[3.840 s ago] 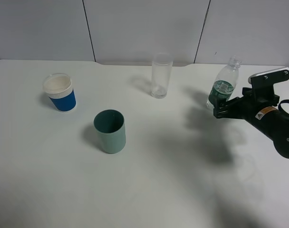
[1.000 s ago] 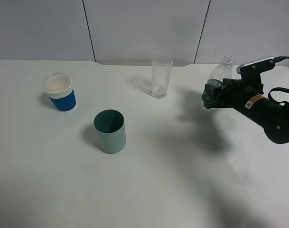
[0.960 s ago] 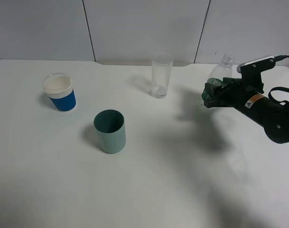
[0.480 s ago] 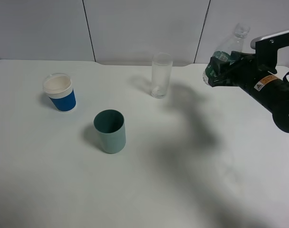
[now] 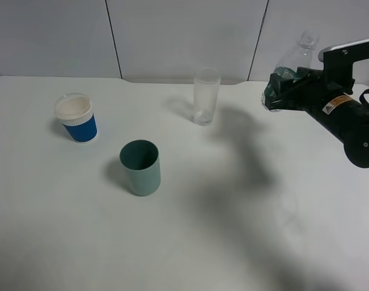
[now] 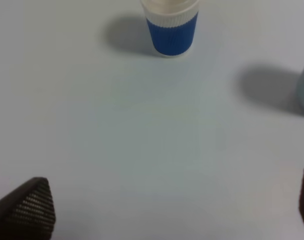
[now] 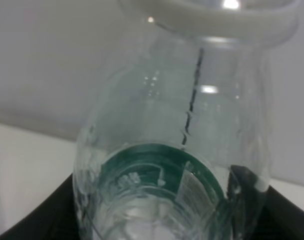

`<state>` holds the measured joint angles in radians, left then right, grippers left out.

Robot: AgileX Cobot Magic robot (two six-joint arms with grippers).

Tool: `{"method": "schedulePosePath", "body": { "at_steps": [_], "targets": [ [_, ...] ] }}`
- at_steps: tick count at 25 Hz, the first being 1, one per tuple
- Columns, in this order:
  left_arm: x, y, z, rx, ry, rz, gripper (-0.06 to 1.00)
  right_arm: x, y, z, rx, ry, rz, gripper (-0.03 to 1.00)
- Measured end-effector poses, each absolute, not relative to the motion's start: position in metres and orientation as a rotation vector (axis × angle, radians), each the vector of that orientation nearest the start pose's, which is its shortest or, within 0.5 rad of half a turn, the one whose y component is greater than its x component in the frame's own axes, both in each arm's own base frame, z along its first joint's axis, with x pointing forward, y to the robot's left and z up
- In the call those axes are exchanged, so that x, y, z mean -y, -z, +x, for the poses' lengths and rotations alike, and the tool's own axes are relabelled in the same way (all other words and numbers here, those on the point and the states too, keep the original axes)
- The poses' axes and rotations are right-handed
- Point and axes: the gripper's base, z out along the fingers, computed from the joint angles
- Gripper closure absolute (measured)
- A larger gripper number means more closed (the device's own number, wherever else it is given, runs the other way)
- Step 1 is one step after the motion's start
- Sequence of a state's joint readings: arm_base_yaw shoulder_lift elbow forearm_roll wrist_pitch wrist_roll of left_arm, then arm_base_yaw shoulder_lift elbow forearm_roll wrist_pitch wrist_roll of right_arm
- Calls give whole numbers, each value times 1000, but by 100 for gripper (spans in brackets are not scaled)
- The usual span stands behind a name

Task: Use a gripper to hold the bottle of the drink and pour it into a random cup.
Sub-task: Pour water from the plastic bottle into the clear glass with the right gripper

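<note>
My right gripper (image 5: 280, 91) is shut on the bottle of the drink (image 5: 289, 63), a clear plastic bottle with a dark green label band, and holds it up in the air at the back right, neck uppermost. The bottle fills the right wrist view (image 7: 186, 150). The cup (image 5: 206, 96), a tall clear glass, stands upright at the back middle of the table, left of the bottle and apart from it. My left gripper (image 6: 161, 210) shows only its two dark fingertips (image 6: 29, 207), spread wide with nothing between them, well above the table.
A blue-and-white paper cup (image 5: 76, 117) stands at the left and also shows in the left wrist view (image 6: 170, 26). A teal-green opaque cup (image 5: 140, 167) stands in front of the middle. The white table (image 5: 202, 230) ends at a panelled wall behind.
My right gripper has lifted the bottle off the table and carried it up and back; it is still moving. The cups have not moved.
</note>
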<state>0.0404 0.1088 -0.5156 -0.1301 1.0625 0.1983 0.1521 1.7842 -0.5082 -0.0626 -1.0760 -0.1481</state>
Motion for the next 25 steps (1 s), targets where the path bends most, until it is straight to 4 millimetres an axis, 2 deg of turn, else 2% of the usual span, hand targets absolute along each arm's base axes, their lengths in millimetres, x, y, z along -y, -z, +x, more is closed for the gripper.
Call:
{"method": "schedulePosePath", "body": {
  "at_steps": [16, 25],
  "targets": [
    [10, -282, 11, -2125, 18, 167, -5, -46, -141, 298, -1866, 78, -342, 41],
    [10, -282, 11, -2125, 18, 167, -5, -51, -162, 319, -1874, 126, -447, 41]
  ]
}}
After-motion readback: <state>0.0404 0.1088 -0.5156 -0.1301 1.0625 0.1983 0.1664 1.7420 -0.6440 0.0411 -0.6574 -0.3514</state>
